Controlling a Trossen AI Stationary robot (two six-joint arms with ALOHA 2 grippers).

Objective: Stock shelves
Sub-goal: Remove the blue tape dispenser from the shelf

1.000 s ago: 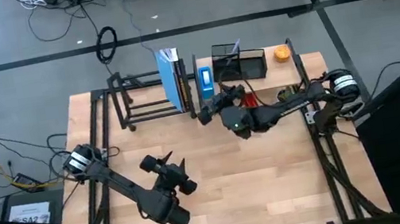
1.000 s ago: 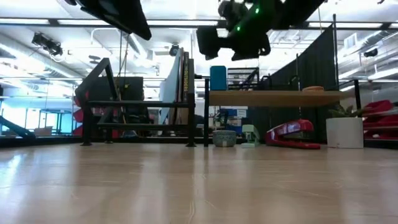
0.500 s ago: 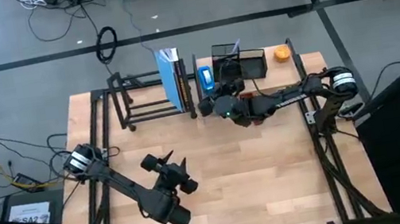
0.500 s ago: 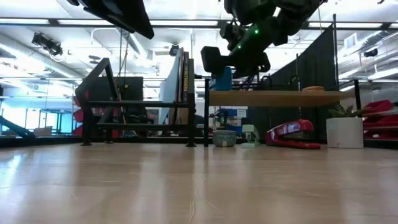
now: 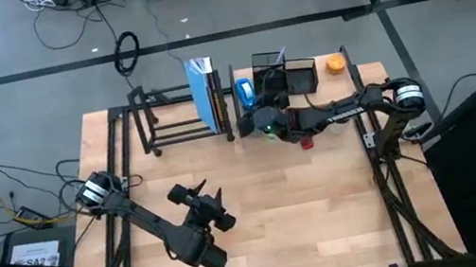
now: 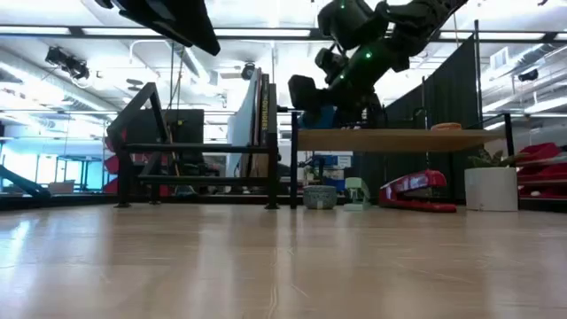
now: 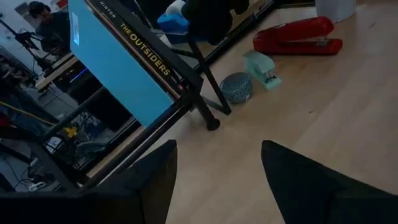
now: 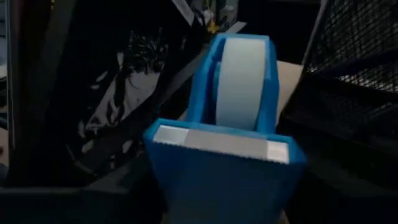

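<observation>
My right pincer (image 5: pixel 253 120) reaches to the back of the table (image 5: pixel 326 206), right against the blue tape dispenser (image 8: pixel 227 118) on the wood-board shelf (image 6: pixel 390 139); whether I am pinching it or merely nosing up to it I cannot tell. The dispenser lies dead ahead of me, cutter end toward me, roll behind, with the black mesh organizer (image 5: pixel 286 73) just beside it. The black metal rack (image 5: pixel 174 120) beside the shelf holds upright books (image 5: pixel 208 95), one titled "The Outsiders". My left pincer (image 5: pixel 210 200) waits spread, well apart. The red stapler (image 7: pixel 295 36) lies on the table under the shelf.
</observation>
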